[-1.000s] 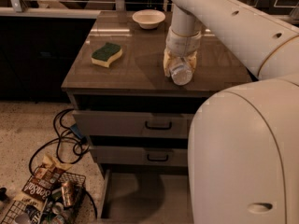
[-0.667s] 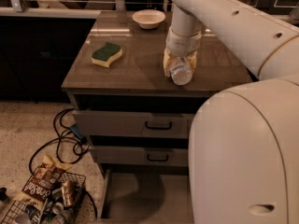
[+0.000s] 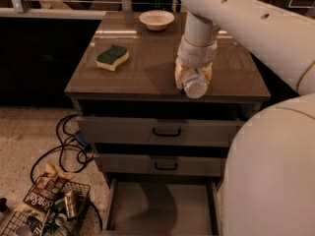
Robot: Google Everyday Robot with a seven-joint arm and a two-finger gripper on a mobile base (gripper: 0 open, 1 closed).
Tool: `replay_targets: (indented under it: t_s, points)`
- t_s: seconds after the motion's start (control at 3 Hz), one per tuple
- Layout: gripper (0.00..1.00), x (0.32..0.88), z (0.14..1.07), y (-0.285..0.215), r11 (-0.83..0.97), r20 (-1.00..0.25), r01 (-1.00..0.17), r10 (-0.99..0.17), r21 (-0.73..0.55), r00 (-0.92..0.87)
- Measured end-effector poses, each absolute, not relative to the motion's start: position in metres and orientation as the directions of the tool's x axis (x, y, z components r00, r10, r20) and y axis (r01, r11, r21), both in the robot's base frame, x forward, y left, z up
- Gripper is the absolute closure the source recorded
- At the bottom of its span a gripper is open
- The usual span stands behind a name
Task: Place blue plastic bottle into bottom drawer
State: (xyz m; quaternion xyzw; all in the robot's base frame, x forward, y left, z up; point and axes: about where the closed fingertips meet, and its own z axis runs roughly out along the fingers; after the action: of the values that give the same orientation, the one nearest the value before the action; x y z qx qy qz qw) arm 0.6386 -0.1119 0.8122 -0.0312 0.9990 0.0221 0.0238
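- Snack bag (image 3: 38, 194) left of the open bottom drawer (image 3: 147, 213): lettering illegible.
- Arm (image 3: 236, 18) angles down; gripper (image 3: 195, 77), well above that drawer, clamps the blue plastic bottle (image 3: 195, 86), its end facing the camera.

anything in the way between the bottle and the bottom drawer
No loose object visible, just the cabinet top's edge and the closed drawer fronts. The gripper holds the blue plastic bottle at the cabinet top's front edge; the bottom drawer lies open below, its floor bare.

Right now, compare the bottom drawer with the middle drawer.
The bottom drawer is pulled out, bare floor showing; the middle drawer is pushed in. The middle drawer shows a black handle; the bottom drawer's front is out of view. Both are grey. The gripper grips the bottle at the tabletop's front edge.
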Motion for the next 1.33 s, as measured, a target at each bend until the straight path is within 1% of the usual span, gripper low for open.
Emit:
replay_targets:
  t_s: [0.33,0.67,1.0,1.33]
  points:
    - [1.00,0.639,0.821,-0.112,0.997,-0.049,-0.063,-0.061,0.043,-0.997]
    - [1.00,0.629,0.839,-0.120,0.999,-0.086,-0.042,-0.041,0.015,-0.995]
    - [1.00,0.606,0.870,-0.134,0.999,-0.147,-0.004,-0.009,-0.038,-0.989]
    - [1.00,0.581,0.883,-0.141,0.997,-0.161,0.032,0.022,-0.064,-0.987]
